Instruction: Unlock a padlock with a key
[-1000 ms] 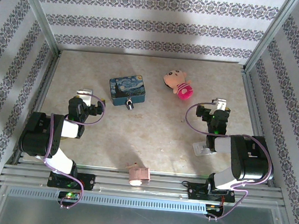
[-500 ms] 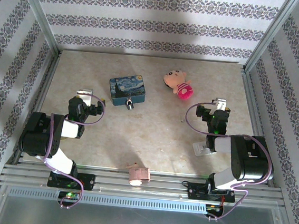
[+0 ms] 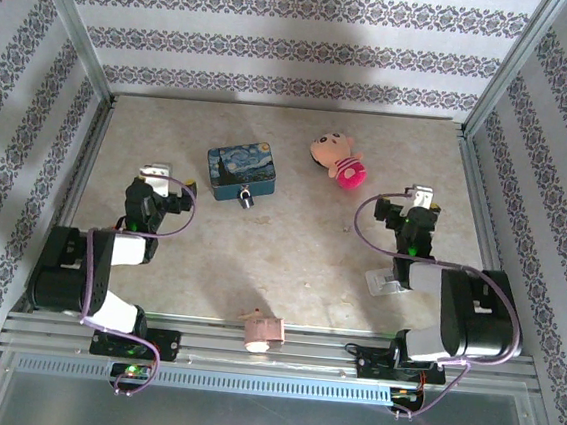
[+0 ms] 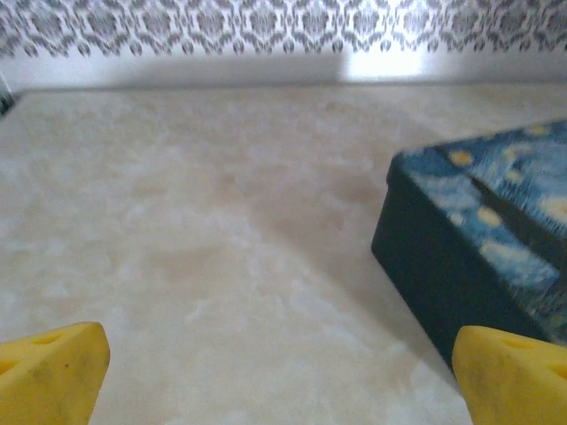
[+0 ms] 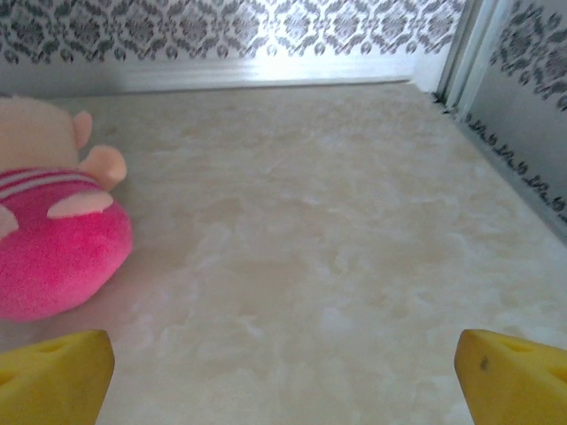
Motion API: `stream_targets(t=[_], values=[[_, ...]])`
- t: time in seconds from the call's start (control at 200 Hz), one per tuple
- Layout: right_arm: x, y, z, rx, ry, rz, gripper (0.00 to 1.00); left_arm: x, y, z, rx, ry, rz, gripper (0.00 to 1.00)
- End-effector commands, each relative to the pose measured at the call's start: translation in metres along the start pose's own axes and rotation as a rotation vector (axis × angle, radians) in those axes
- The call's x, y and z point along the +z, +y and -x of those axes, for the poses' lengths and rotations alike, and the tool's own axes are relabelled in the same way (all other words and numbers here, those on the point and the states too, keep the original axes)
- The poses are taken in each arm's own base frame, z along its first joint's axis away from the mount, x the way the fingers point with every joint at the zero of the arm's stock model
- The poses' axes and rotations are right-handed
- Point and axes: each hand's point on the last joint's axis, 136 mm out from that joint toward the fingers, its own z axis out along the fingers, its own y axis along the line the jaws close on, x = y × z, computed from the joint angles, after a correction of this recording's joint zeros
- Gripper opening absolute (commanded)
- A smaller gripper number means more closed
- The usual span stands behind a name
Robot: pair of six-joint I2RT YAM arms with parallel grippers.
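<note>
Seen from above, a beige marbled table [image 3: 291, 243] sits inside a booth with patterned, striped wallpaper walls. Two robot arms are mounted at the near edge.

The left gripper [image 3: 166, 178] hangs over the left part of the table with its jaws spread wide and nothing between them. In the left wrist view its yellow fingertips [image 4: 53, 372] sit at the two lower corners, far apart, with bare table between them. The blue starry-night tin [image 3: 241, 173] lies just ahead and to the right of this gripper, not touching it.

The padlock [image 3: 246, 198], tiny, dark and with a silvery part, sits right against the middle of the tin's near side. Whether it is fastened to the tin is too small to tell. It is near the left gripper and well apart from the right one.

The right gripper [image 3: 405, 204] is over the right part of the table, also spread wide and empty. A pink and peach plush toy [image 3: 337, 161] lies ahead of it to the left, and in the right wrist view the toy fills the left edge.

A small pinkish object [image 3: 260, 330] rests at the table's near edge between the two arm bases. A pale flat object [image 3: 385, 283] lies beside the right arm.
</note>
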Motion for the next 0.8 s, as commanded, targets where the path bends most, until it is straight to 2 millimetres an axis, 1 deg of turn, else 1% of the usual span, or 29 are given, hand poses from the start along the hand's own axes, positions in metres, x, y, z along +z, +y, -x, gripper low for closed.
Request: stream_targets(t=[0.0, 0.03, 0.05, 0.08, 0.18, 0.275, 0.355, 0.5, 0.64, 0.72, 0.795], values=[[-0.009, -0.008, 0.024, 0.022, -0.041, -0.047, 0.98, -0.011, 0.006, 0.005, -0.015, -0.003, 0.041, 0.99], [-0.013, -0.009, 0.03, 0.028, -0.051, -0.057, 0.98, -0.014, 0.007, 0.008, -0.02, -0.008, 0.051, 0.99], [-0.015, -0.011, 0.028, 0.028, -0.036, -0.066, 0.98, -0.016, 0.008, 0.009, -0.024, -0.008, 0.053, 0.99], [-0.018, -0.014, 0.033, 0.036, -0.038, -0.077, 0.98, -0.019, 0.008, 0.012, -0.03, -0.01, 0.055, 0.99], [-0.03, -0.019, 0.038, 0.062, 0.008, -0.115, 0.98, -0.029, 0.009, 0.021, -0.076, -0.017, 0.062, 0.99], [-0.042, -0.016, 0.039, 0.088, 0.066, -0.116, 0.98, -0.038, 0.008, 0.029, -0.139, -0.016, 0.064, 0.99], [-0.052, -0.008, 0.038, 0.101, 0.121, -0.096, 0.91, -0.046, 0.002, 0.035, -0.191, -0.024, 0.038, 0.99], [-0.069, 0.008, 0.025, 0.146, 0.253, -0.073, 0.8, -0.058, -0.013, 0.042, -0.27, -0.019, -0.011, 0.99], [-0.08, 0.028, 0.006, 0.198, 0.355, -0.02, 0.75, -0.069, -0.029, 0.044, -0.289, -0.033, -0.03, 0.99], [-0.085, 0.042, -0.007, 0.225, 0.409, 0.022, 0.73, -0.073, -0.036, 0.043, -0.334, -0.037, -0.053, 0.99], [-0.089, 0.054, -0.018, 0.23, 0.452, 0.049, 0.69, -0.074, -0.04, 0.036, -0.389, -0.025, -0.076, 0.99]])
